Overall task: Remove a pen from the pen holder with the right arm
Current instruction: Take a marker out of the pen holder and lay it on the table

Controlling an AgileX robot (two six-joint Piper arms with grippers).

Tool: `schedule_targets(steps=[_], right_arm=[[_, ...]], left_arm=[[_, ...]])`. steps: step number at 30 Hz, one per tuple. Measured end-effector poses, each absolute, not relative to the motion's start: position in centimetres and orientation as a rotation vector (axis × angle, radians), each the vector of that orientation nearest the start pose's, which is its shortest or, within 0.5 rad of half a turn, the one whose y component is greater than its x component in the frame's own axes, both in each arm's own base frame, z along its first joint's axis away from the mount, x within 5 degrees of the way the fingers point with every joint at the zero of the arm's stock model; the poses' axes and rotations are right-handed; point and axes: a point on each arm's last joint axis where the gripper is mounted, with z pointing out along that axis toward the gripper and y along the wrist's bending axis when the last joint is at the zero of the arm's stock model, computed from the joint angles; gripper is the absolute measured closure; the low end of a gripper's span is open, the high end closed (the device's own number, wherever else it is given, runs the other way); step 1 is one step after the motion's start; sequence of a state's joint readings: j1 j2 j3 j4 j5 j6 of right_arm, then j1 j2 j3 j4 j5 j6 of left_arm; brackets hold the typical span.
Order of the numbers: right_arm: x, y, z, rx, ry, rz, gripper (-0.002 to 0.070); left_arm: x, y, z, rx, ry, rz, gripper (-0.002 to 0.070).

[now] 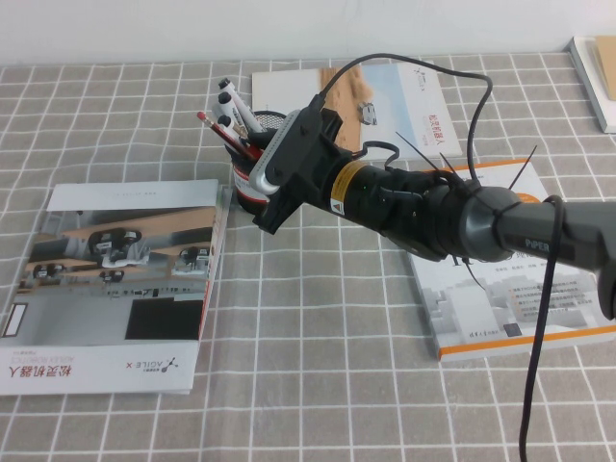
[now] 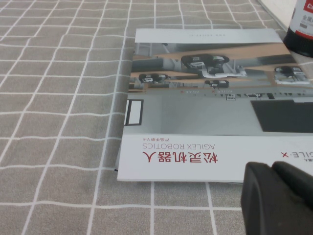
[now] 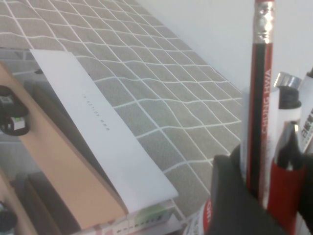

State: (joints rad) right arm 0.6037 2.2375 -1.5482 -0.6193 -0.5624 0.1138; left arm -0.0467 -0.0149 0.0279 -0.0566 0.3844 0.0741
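A black mesh pen holder stands on the checked cloth behind the left booklet, with several pens and a red-tipped pencil sticking out of it. My right gripper reaches into the bunch from the right, its tips hidden behind the wrist. In the right wrist view its dark fingers flank a red-and-black pencil and a red pen; the right gripper is open around them. My left gripper is shut and is short of the near edge of the left booklet.
An AgileX Robotics booklet lies at the left. A second booklet lies behind the holder, and a third is under my right arm. A flat tray edge shows at the back right. The arm's cable hangs down.
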Motion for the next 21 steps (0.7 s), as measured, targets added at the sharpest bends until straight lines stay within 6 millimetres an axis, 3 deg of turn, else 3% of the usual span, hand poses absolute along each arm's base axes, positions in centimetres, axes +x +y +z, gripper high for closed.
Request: schedule_targets(steps=[21], right_arm=[[40.65,31.23,18.8,-1.031,1.372,0.381,0.0589]], left_arm=[[5.2,-0.44,17.01,0.079,1.879,-0.037,0.068]])
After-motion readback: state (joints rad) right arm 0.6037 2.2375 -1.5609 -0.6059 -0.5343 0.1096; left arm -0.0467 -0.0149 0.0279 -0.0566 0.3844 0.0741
